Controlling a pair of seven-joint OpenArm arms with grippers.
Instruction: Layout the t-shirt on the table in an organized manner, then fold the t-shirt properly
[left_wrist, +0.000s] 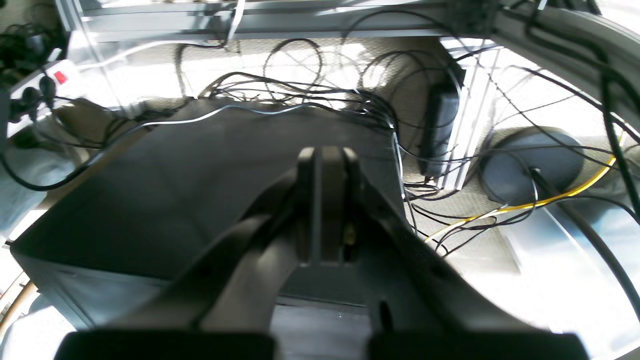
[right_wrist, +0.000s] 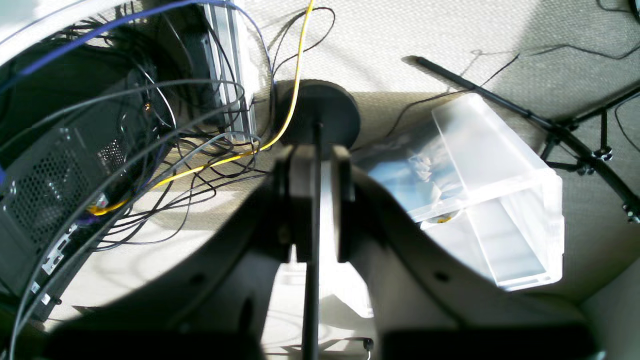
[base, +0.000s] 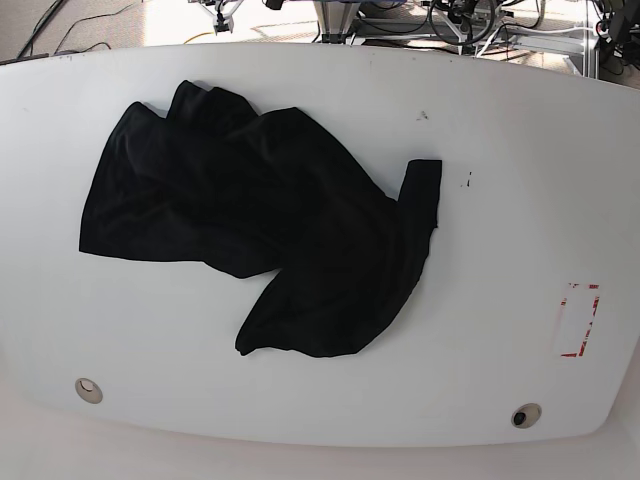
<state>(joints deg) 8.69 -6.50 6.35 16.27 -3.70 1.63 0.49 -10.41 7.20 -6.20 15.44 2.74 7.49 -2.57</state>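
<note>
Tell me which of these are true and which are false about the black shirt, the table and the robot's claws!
1. The t-shirt lies crumpled on the table. True.
2. The t-shirt is neatly folded into a square. False: it is spread in an uneven, wrinkled heap.
3. The left gripper is shut and holds nothing. True.
4. The right gripper grips the t-shirt. False: it is shut on nothing, looking down at floor and cables.
5. The red dashed mark is covered by the t-shirt. False: it sits bare, apart from the shirt.
</note>
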